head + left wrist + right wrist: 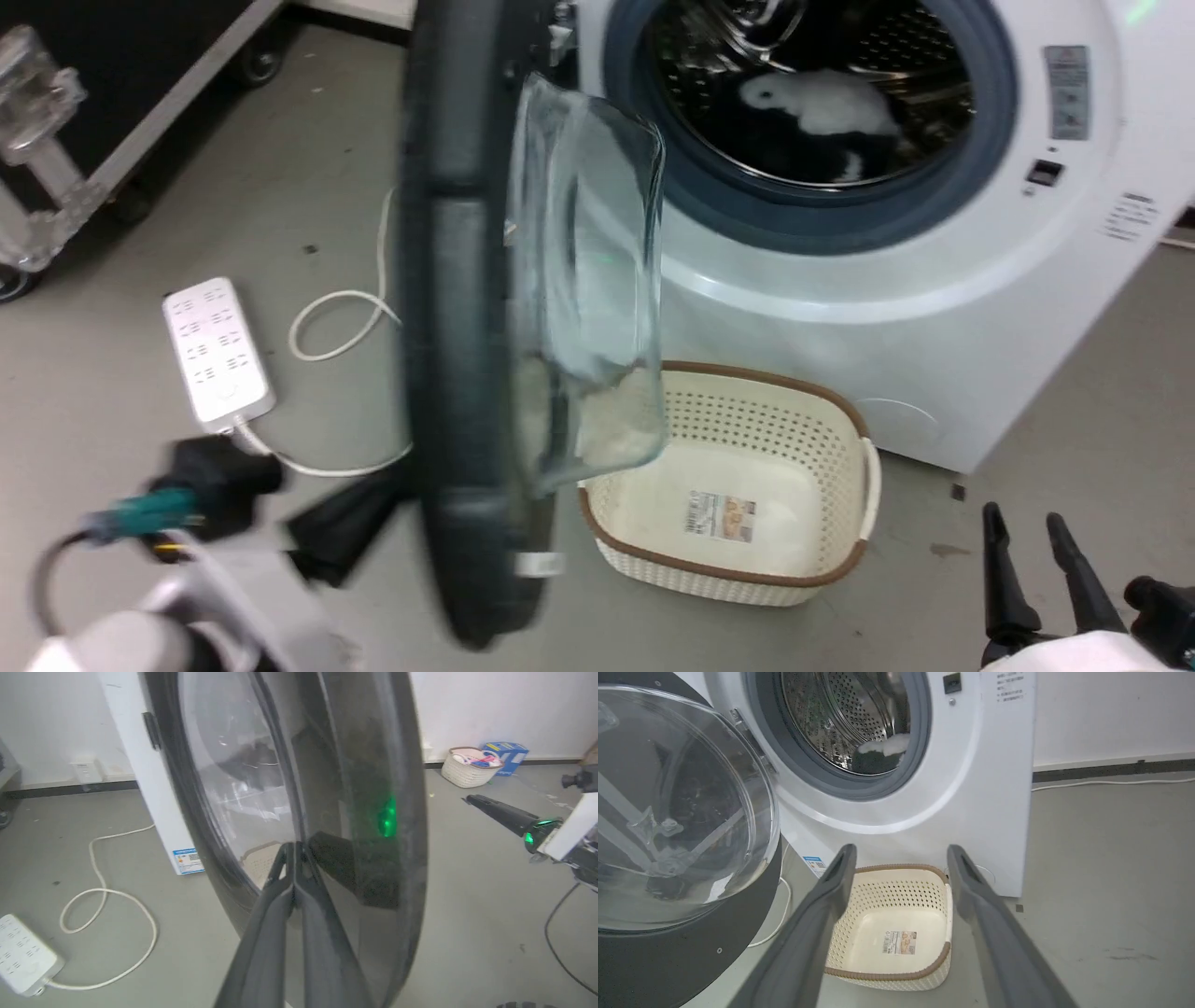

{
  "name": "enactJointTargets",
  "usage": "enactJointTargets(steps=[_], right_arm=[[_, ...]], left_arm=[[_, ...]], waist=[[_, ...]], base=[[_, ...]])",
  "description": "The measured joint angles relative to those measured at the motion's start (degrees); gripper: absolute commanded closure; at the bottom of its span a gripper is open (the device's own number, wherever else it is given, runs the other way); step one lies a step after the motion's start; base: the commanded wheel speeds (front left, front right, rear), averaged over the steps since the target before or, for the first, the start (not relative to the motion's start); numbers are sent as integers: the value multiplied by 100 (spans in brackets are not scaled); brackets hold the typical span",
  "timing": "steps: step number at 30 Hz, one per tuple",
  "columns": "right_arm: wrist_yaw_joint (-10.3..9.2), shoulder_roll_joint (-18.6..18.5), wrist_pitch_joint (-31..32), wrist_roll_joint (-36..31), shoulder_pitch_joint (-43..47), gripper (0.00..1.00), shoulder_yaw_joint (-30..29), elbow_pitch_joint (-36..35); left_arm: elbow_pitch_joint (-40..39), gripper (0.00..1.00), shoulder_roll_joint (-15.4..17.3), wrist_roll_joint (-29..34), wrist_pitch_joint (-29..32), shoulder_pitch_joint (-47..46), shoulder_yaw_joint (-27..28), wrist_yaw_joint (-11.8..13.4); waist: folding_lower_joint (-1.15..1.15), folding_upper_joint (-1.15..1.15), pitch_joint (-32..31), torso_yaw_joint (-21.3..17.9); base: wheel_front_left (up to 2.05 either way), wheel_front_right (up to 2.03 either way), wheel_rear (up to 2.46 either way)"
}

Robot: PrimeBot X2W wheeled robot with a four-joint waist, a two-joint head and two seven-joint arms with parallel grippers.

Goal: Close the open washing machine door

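1. Washing machine door [457, 327]: open, swung out from the hinge at the left of the washing machine [840, 308] front. Edge-on in the head view, with the black rim toward the camera and the clear glass bowl bulging toward the drum side.
2. Left gripper [293, 858]: jaws closed, the two dark fingers pressed together with nothing between them. Tips low on the door's glossy outer face, by the border between window and rim, meeting their own reflection.
3. Right gripper [901, 858]: jaws wide apart and holding nothing, well apart from the door, pointing toward the machine's lower front over the basket.
4. Steel perforated drum [896, 56] ringed by the grey gasket [747, 210]; a white and dark piece of laundry [822, 103] lying at its bottom.
5. Cream perforated basket [868, 485] with a brown rim: on the floor just in front of the machine, below the drum opening, a paper label on its base.
6. White power strip [217, 350]: on the floor to the left of the door, with a looped white cable [336, 322] between strip and door.
7. Small blue-white label [187, 861]: low on the machine's front, near the floor.
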Motion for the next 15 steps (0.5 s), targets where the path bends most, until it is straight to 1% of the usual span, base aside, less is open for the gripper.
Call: enactJointTargets(steps=[3, 6, 9, 15], right_arm=[[0, 0, -44, 51, 4, 0, -47, -23], [0, -1, -76, 111, 13, 0, -57, -34], [0, -2, -98, 186, 18, 0, -43, -55], [0, -3, -180, 356, 8, 0, 145, -137]], left_arm=[[-24, 100, -249, -86, 13, -335, -513, -20], [88, 100, -501, -191, -71, -639, -914, -30], [402, 100, -743, -281, -207, -966, -1238, -69], [1301, 100, -1347, -561, -502, -1645, -1637, -79]], waist=[[0, 0, 25, -171], [0, 0, 60, -375], [1, 0, 112, -608], [1, 0, 254, -1158]], base=[[0, 0, 0], [0, 0, 0], [0, 0, 0], [0, 0, 0]])
